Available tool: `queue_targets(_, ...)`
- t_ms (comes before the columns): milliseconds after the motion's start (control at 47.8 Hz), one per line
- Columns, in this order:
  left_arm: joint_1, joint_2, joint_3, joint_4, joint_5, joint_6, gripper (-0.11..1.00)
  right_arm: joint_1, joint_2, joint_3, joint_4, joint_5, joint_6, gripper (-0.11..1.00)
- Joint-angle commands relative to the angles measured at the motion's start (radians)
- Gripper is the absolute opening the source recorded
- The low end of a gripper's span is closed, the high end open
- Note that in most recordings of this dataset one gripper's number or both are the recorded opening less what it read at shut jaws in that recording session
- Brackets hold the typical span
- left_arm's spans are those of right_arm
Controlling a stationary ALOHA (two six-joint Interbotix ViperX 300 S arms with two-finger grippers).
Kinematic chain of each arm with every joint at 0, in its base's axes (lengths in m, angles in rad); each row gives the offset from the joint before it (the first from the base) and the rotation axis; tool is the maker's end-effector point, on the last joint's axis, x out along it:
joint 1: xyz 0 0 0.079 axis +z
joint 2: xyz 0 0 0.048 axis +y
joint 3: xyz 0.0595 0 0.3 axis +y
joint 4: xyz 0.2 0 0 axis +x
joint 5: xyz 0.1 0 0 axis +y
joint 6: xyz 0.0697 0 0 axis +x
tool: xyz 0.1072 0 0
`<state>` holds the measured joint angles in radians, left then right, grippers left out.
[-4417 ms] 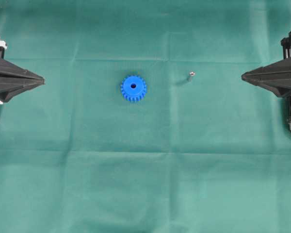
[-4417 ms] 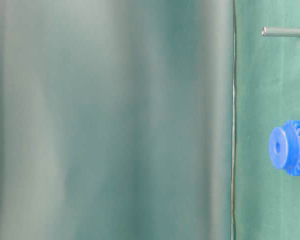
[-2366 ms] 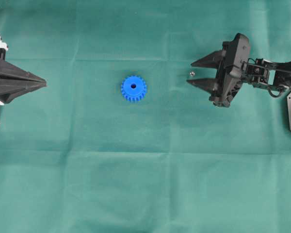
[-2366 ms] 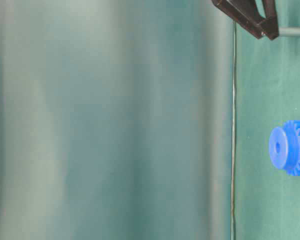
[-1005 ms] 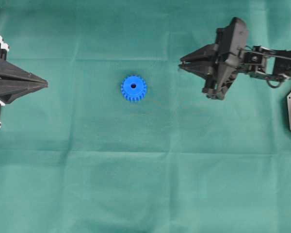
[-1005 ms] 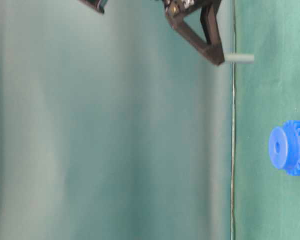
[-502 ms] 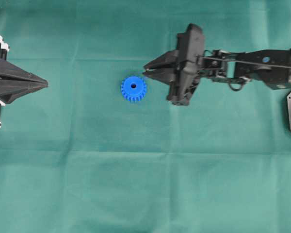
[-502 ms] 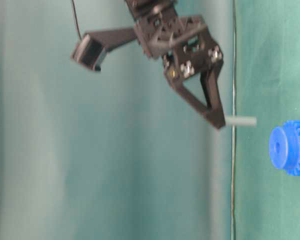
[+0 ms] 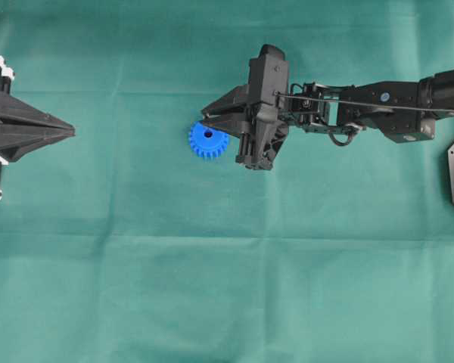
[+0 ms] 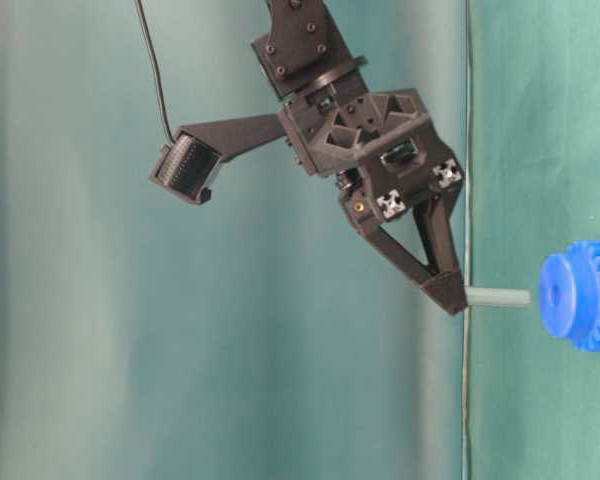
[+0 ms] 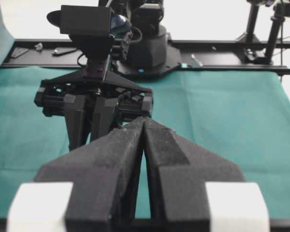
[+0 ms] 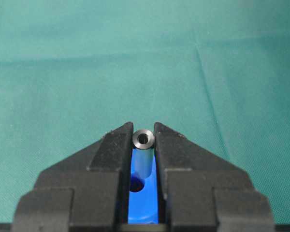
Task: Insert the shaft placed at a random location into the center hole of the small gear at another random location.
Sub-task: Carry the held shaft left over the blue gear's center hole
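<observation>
Looking from left to right across the overhead view, you had the left claw (image 9: 64, 132) parked at the edge of the green-covered bench (image 9: 212, 287), its two tips pressed together on nothing and taking no part. Next came the small gear (image 9: 206, 142), lying flat on the cloth, bright blue with short teeth round the rim and a raised hub. Over its right side you held the right claw (image 9: 206, 117), nipped on the upper end of the shaft (image 10: 498, 297), with only the width of that pin between the tips.

By my reading, the pickup and the carry were done and the insertion itself was left. In the table-level view the shaft's free end hung just above the hub, not yet touching it. From the right wrist camera the center hole (image 12: 136, 184) showed dark between the tips, a little to the left of the shaft, so a small correction seemed due before lowering.

The shaft was a short grey metal pin, dull along its length, with a small dimple in its bright top end.
</observation>
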<state>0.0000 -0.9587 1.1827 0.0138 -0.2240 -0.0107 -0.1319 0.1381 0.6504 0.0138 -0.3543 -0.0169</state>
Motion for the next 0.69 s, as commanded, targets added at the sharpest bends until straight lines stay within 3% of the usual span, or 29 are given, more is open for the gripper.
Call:
queue_targets(0,0.002,0.006,-0.023,0.002,-0.005,0.000,0.00,0.002,-0.014,-0.025,-0.002,0.000,-0.008,0.13)
queue_targets(670,0.002,0.006,-0.023,0.003,-0.005,-0.002,0.00,0.003,0.041,-0.029,0.000,-0.009,-0.008,0.13)
